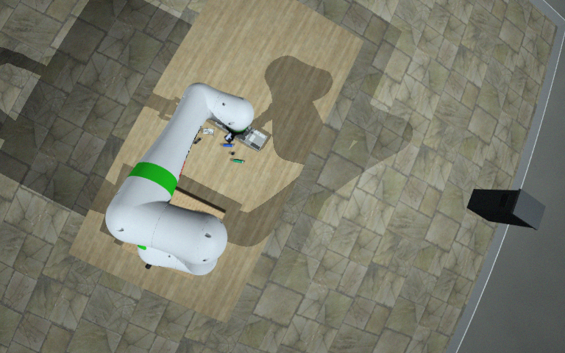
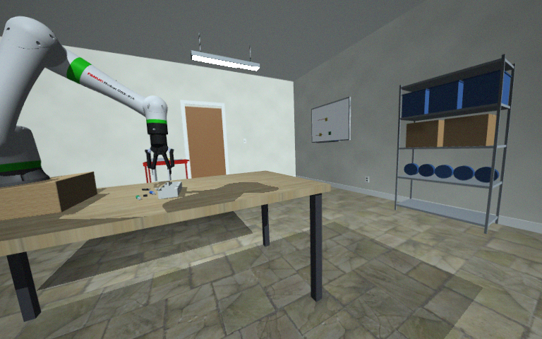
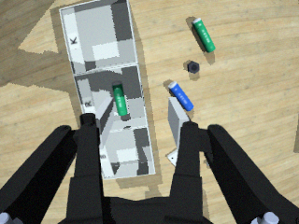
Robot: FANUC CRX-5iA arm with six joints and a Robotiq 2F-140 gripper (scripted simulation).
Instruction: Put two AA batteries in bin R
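Observation:
Three grey bin compartments (image 3: 108, 81) stand end to end on the wooden table; they also show in the overhead view (image 1: 254, 138) and the side view (image 2: 169, 190). I cannot read their marks. A green AA battery (image 3: 119, 101) lies inside the middle compartment. My gripper (image 3: 140, 108) hangs above that compartment, open and empty, its fingers apart from the battery. A blue AA battery (image 3: 181, 95) and a second green AA battery (image 3: 204, 35) lie on the table to the right of the bins.
A small black part (image 3: 193, 66) lies between the two loose batteries. A small pale flat piece lies by my right finger. A white item (image 1: 208, 131) lies left of the gripper. A wooden block (image 2: 47, 193) holds the arm's base.

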